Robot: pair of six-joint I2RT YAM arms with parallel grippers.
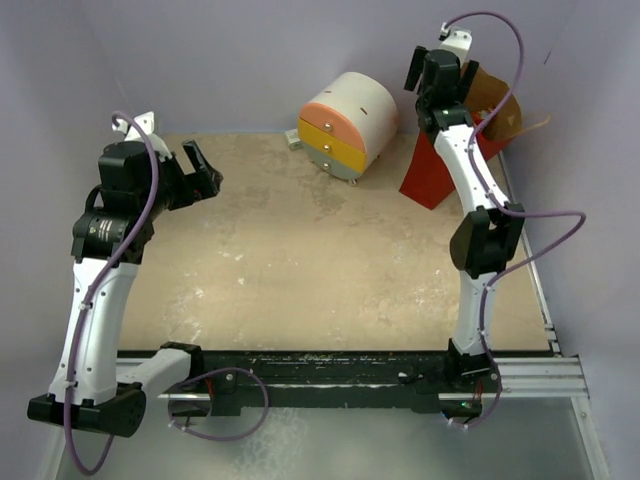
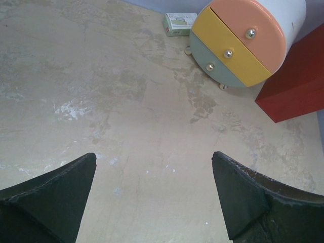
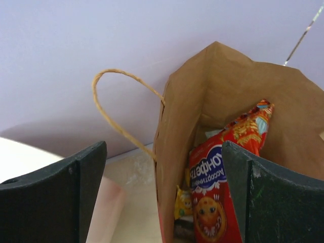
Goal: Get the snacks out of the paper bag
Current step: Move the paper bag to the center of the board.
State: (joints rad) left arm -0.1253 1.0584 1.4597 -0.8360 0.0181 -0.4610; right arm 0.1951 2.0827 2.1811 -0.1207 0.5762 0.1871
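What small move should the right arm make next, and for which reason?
Probably move the right gripper onto the paper bag's left rim, to close on it. The jaws stand open at the bag's left rim, by its handle, and a red crisp packet stands tallest inside, with a small yellow packet lower beside it.

Pale lilac walls (image 1: 220, 60) enclose a worn beige table (image 1: 300, 270) (whitish scuffs) bearing a round white cabinet (image 1: 365, 102).

table (image 1: 300, 270): beige, scuffed | on it: paper bag (image 1: 425, 180) far-R corner; round cabinet (image 1: 350, 120) beside it; box (image 2: 179, 24) nr cabinet
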